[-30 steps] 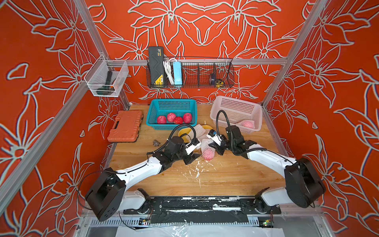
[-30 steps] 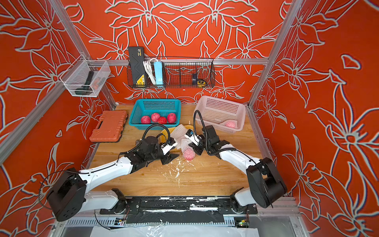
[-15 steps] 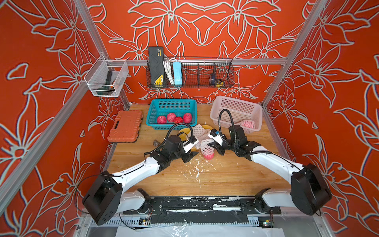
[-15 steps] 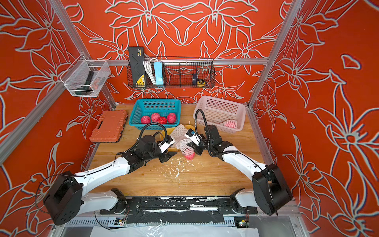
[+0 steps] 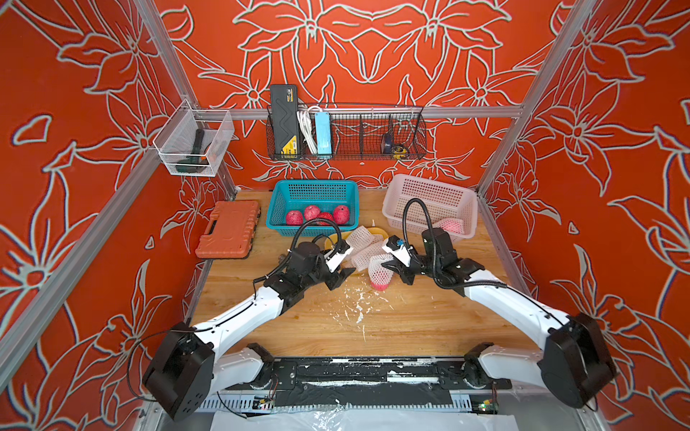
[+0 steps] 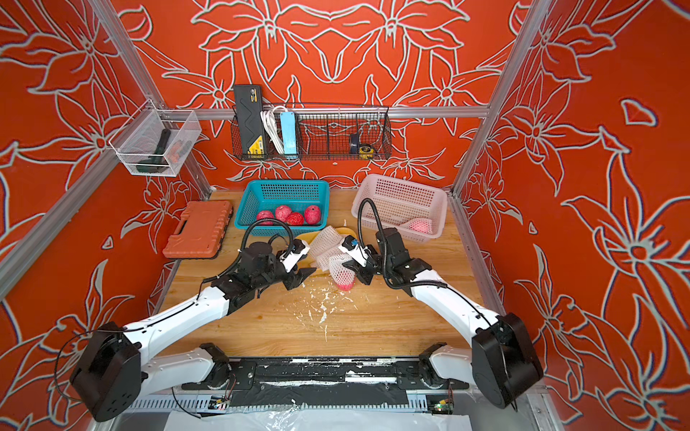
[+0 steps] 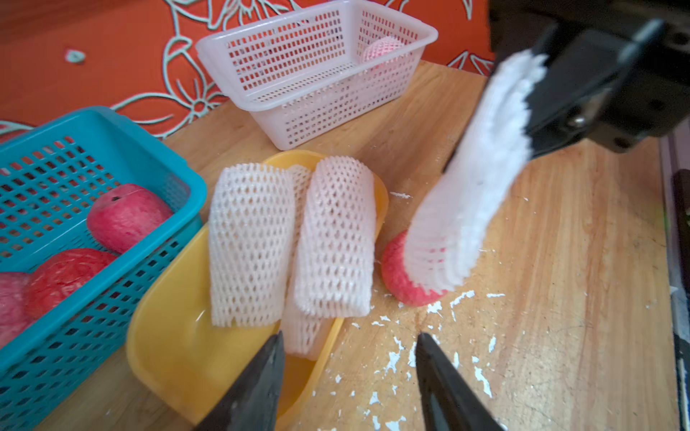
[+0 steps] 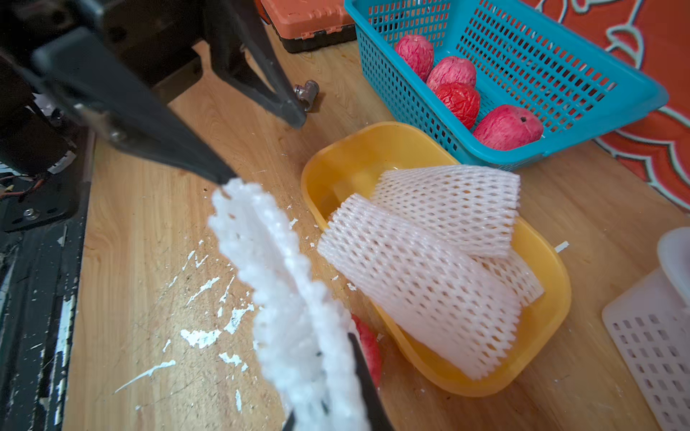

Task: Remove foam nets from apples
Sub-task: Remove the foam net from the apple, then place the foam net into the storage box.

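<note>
worktop (image 5: 410, 324): light wood, boxed in by orange flower-patterned walls.
right gripper (image 5: 387, 265): over the middle of the worktop, jaws clamped on the upper end of the held foam net.
held foam net (image 7: 470, 194): white mesh sleeve, pulled out long, slanting from the pinch down to the fruit; its lower end is round the fruit's upper part.
apple in the net (image 7: 397, 272): red-pink, underside bare, low at the worktop's middle, just beside the yellow tray. Cannot tell whether it rests on the wood or hangs just clear.
left gripper (image 7: 349, 341): jaws spread, nothing between them; near the worktop's middle, pointing toward tray and fruit, apart from both.
yellow tray (image 8: 347, 160): shallow, between middle and back edge, just in front of the teal basket.
loose foam nets (image 8: 418, 291): three flattened sleeves, overlapping, lying across the tray, ends reaching over its rim.
teal basket (image 5: 313, 183): at the back edge, left of middle.
bare apples (image 8: 457, 97): four, in the teal basket, toward its front wall.
white basket (image 5: 429, 186): back right corner.
wrapped apple (image 5: 451, 225): one, pale pink through mesh, in the white basket near its front right corner.
orange case (image 5: 227, 229): closed, flat, at the left edge toward the back.
foam crumbs (image 5: 354, 304): white flecks scattered over the middle, toward the front edge from the fruit.
</note>
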